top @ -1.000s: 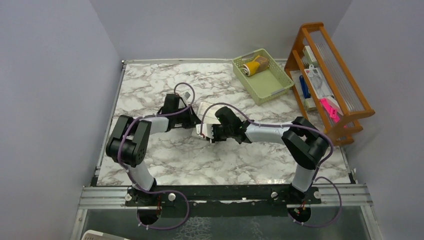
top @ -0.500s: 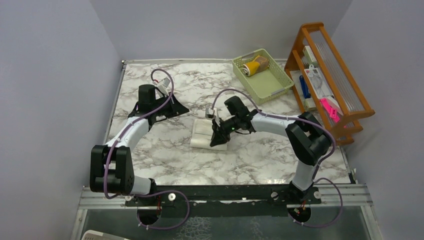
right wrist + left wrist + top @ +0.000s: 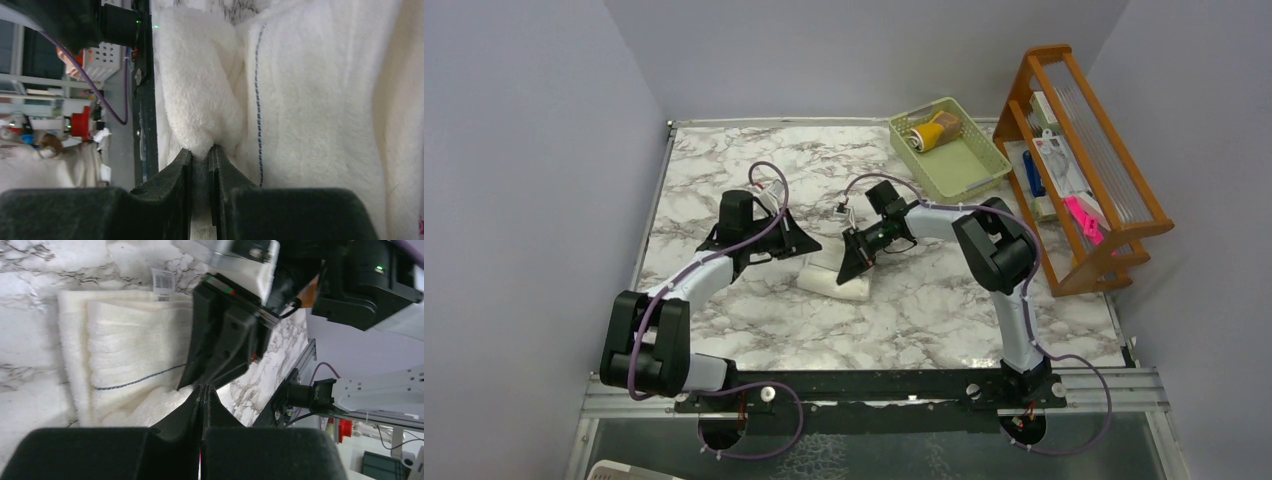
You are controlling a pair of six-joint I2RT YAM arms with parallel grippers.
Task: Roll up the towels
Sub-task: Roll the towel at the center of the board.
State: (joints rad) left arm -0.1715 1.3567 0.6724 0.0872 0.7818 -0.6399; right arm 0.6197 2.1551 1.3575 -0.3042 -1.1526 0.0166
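The cream-white towel [image 3: 824, 278] lies partly folded mid-table, with a thin dark stripe in the left wrist view [image 3: 130, 355]. My right gripper [image 3: 849, 272] stands over its right end and is shut on a raised fold of the towel [image 3: 200, 150], which bulges up between the jaws. My left gripper [image 3: 807, 252] is at the towel's left edge, jaws pressed together [image 3: 202, 387] with no cloth seen between them, close to the right gripper's black body [image 3: 225, 335]. A mustard-yellow roll [image 3: 929, 133] and a tan-brown roll [image 3: 949, 122] lie in the basket.
The pale green basket [image 3: 979, 165] stands at the back right of the marble table. A wooden rack [image 3: 1084, 160] with small items stands along the right edge. Grey walls close in the left, back and right sides.
My left arm rose and shifted a little sideways, staying near the towel's left edge. My right gripper turned and shifted along the towel, which now sits a little nearer and more bunched.
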